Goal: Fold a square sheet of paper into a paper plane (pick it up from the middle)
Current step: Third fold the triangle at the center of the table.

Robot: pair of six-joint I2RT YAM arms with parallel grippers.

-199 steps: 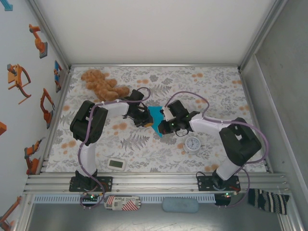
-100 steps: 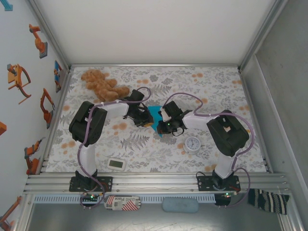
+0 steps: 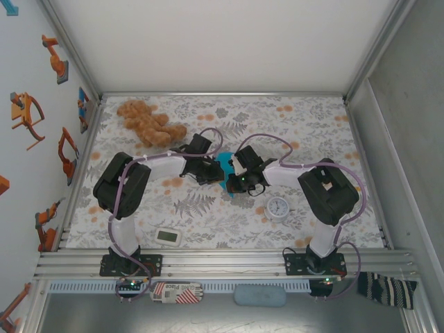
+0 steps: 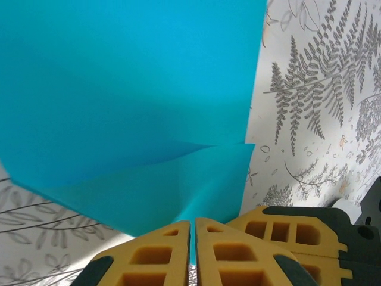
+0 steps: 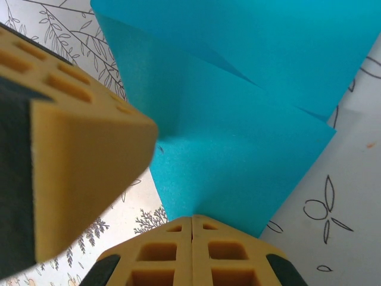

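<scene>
Turquoise paper [image 4: 131, 89], creased, between left gripper [image 4: 193, 229] and right gripper [image 5: 191, 223]

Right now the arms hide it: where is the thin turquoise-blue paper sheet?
Top view: the turquoise-blue paper sheet is mid-table, between the left gripper and right gripper, up-left of the round white clock.

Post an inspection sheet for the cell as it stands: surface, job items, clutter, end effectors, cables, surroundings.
Surface: floral-print table cover, lying flat.
Job's things: turquoise sheet of paper, partly folded with overlapping layers, mid-table between the arms.
Clutter: teddy bear far left; white clock right of centre; white gadget near edge.
End effectors: left end effector slightly open above the sheet; right end effector shut on the sheet.
Cables: purple cables run along both arms.
Surroundings: robot stickers on left wall; striped cloth beyond the near rail.
</scene>
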